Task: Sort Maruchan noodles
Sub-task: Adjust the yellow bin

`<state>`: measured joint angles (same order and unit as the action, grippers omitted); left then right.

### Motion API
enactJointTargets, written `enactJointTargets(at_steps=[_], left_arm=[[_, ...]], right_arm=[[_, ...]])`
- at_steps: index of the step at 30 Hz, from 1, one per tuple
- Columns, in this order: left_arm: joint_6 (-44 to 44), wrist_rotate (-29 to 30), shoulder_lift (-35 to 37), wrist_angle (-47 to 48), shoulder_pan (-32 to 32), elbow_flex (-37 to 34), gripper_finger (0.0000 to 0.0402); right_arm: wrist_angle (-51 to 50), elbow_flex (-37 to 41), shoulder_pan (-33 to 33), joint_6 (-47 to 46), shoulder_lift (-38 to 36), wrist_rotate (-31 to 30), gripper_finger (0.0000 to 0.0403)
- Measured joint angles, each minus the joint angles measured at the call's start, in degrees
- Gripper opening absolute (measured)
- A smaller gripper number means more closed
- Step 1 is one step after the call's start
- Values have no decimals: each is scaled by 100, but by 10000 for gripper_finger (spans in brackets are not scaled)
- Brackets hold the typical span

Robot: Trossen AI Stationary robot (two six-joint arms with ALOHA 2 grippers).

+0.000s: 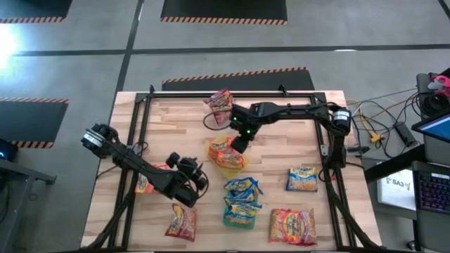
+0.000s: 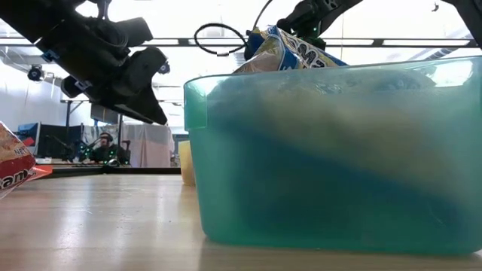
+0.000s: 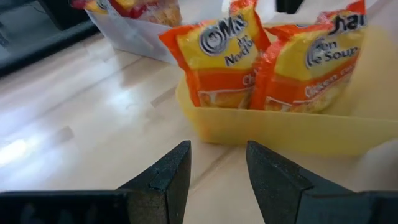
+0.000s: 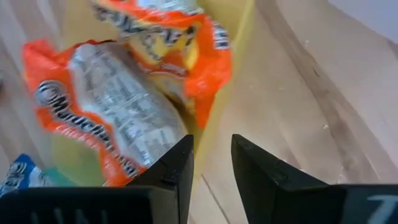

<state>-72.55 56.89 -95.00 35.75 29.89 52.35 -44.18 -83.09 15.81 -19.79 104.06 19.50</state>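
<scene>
The table top is seen as pale wood with a smooth, slightly shiny finish. The orange noodle packets are being shown as crinkly glossy plastic. The yellow tray and the green tray appear as smooth translucent plastic.

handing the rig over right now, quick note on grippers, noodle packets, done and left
Right gripper: over the yellow tray, fingers slightly apart, holding nothing.
Left gripper: low near the table's middle, fingers apart, empty.
Done: orange packets in the yellow tray; blue packets in the green tray.
Left: a blue packet and red packets loose on the table.
</scene>
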Motion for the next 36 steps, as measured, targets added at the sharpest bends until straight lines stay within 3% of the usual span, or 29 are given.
enactJointTargets(at_steps=[6, 15, 22, 31, 36], left_arm=[[-1, -50, 0, -772, -74, -222, 139], [292, -402, -171, -2832, -469, -1046, 139], [376, -694, -177, -3305, -732, -1278, 139], [1708, -1106, -252, -4238, -1370, -1301, 139], [1805, -1107, -269, -4296, -1526, -1308, 139]], right_arm=[[131, 0, 10, 32, 131, 5, 95], [153, 0, 9, 95, 243, 53, 70], [45, 0, 9, 84, 257, 243, 68], [-137, 1, -138, 25, 257, 496, 68], [-421, 2, -223, 33, 257, 533, 68]])
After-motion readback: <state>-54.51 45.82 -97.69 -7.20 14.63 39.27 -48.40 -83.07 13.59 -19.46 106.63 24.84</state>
